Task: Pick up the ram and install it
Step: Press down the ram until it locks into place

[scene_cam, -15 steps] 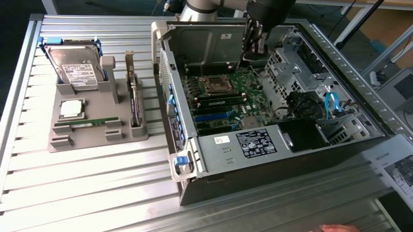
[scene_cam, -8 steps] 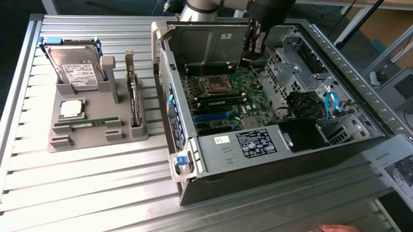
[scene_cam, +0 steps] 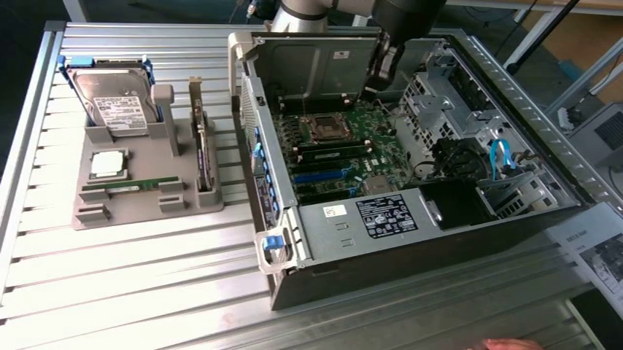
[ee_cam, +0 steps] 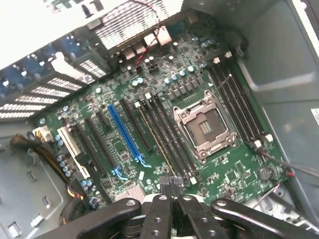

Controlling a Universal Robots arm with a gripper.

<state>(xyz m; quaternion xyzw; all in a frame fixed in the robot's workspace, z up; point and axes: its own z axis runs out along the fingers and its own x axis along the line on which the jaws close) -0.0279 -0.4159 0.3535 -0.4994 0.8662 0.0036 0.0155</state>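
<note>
Exterior view, left to right: the ram (scene_cam: 130, 185) lies in the gray tray (scene_cam: 117, 211), well apart from the gripper (ee_cam: 170, 199), closed and empty above the motherboard (scene_cam: 336, 157). Descending shut risks striking the sockets.

Motherboard (ee_cam: 164, 124) inside open computer case, empty processor socket (ee_cam: 205, 127) flanked by black memory slots (ee_cam: 167, 142), blue expansion slot (ee_cam: 125, 134) beside them, closed black gripper (ee_cam: 170, 199) empty above board edge.
</note>
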